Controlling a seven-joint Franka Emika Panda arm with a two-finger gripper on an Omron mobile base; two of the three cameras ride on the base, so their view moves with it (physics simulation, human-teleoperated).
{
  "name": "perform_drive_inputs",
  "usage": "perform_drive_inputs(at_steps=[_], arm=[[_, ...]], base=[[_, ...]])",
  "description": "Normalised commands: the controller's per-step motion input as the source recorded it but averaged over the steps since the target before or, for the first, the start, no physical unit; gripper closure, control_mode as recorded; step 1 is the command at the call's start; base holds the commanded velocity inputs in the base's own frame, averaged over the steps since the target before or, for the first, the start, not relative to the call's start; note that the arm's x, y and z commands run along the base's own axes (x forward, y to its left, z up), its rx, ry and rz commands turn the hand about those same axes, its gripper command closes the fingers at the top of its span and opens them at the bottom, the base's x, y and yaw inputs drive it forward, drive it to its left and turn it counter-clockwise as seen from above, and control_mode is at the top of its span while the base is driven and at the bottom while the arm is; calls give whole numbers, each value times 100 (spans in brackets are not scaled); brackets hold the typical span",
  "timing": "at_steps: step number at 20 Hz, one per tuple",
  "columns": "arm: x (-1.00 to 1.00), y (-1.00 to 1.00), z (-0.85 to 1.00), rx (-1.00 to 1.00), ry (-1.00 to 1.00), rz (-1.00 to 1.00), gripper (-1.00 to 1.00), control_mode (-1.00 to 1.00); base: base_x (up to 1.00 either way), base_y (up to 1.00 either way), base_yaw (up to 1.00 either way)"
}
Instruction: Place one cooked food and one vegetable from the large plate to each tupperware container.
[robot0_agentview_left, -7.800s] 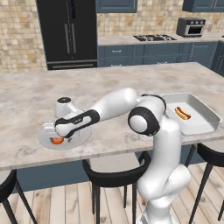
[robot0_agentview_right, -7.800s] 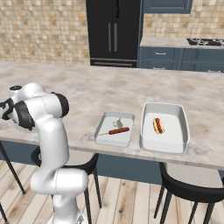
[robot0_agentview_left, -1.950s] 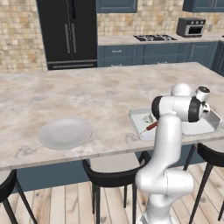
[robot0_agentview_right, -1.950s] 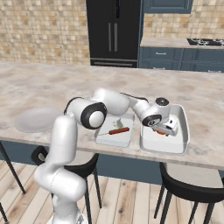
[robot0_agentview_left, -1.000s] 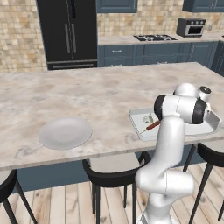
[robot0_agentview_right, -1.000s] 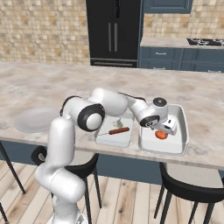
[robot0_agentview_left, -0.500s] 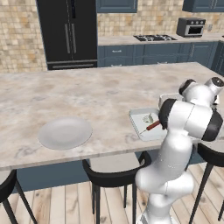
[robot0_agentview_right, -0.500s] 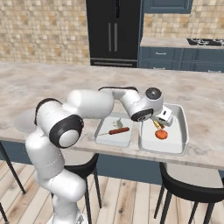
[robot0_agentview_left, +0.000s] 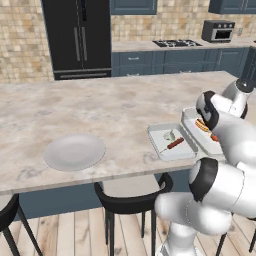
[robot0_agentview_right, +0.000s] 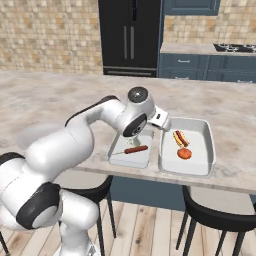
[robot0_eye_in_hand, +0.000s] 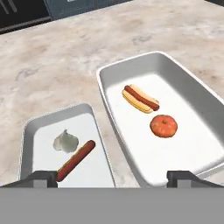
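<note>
My gripper (robot0_eye_in_hand: 112, 178) is open and empty, hovering above the two tupperware containers and looking down on them. The larger container (robot0_eye_in_hand: 192, 98) (robot0_agentview_right: 205, 150) holds the hot dog (robot0_eye_in_hand: 140, 98) (robot0_agentview_right: 179, 138) and the orange-red tomato (robot0_eye_in_hand: 163, 126) (robot0_agentview_right: 184, 153), lying side by side. To its left, the smaller container (robot0_eye_in_hand: 30, 127) (robot0_agentview_right: 120, 155) (robot0_agentview_left: 157, 147) holds the reddish-brown sausage on a stick (robot0_eye_in_hand: 76, 159) (robot0_agentview_right: 135, 149) (robot0_agentview_left: 175, 144) and the pale lumpy vegetable (robot0_eye_in_hand: 65, 141) (robot0_agentview_left: 169, 135). The large plate (robot0_agentview_left: 75, 151) lies bare, far left on the counter.
Both containers sit near the counter's front edge (robot0_agentview_right: 150, 172). Black bar stools (robot0_agentview_left: 132, 200) (robot0_agentview_right: 220, 215) stand below that edge. My own white arm (robot0_agentview_left: 225, 135) covers part of the larger container in the left base view.
The gripper has lifted up out of the larger container and spread its fingers fully, leaving the tomato lying beside the hot dog. The arm has swung and its elbow has come nearer to the base.
</note>
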Motion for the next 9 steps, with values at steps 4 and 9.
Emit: perform_drive_inputs(at_steps=[4, 9], arm=[[-51, 100, 91, -5, 0, 0, -100, -100], [-72, 100, 57, 0, 0, 0, -100, -100]], base=[[0, 0, 0], [0, 0, 0]])
